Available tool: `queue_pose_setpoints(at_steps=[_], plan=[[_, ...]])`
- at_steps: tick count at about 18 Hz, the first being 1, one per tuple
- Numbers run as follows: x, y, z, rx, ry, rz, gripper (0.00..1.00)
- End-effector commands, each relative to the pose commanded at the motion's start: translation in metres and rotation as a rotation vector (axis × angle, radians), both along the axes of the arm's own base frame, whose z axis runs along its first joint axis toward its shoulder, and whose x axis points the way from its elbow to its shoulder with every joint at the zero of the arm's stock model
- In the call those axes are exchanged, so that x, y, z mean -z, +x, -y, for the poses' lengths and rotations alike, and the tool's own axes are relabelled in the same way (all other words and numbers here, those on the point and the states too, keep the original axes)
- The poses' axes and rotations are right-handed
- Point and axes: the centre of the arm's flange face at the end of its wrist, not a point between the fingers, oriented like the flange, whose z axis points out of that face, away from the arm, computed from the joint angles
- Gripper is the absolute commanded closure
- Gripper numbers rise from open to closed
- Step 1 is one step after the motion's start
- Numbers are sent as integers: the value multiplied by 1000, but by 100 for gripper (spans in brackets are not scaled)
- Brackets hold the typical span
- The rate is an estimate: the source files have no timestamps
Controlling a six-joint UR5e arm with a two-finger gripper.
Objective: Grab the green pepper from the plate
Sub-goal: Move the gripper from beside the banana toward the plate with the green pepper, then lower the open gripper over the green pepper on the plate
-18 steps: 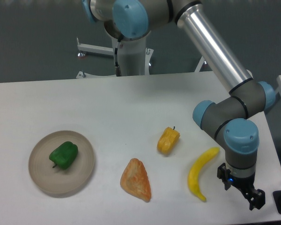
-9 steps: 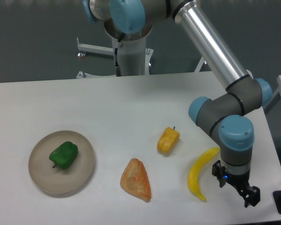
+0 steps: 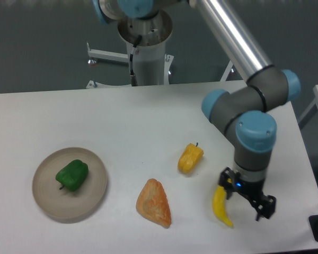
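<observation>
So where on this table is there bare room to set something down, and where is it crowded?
Bare table runs along the back, behind the plate and yellow pepper; another patch lies between plate and pastry. It is crowded front right: the gripper hangs over the banana.

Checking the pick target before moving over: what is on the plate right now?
Only the green pepper lies on the plate, left of centre, stem toward the front. The dish under the pepper is hidden. The gripper is far off, over the banana.
</observation>
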Motion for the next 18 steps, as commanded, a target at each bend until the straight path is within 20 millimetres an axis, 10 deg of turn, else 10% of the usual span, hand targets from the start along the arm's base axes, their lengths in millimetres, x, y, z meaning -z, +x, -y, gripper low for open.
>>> queue_pose_setpoints(at_steps=[8, 18], plan=[[-2, 136, 3, -170, -27, 171, 0], [50, 283, 0, -165, -98, 250, 0]])
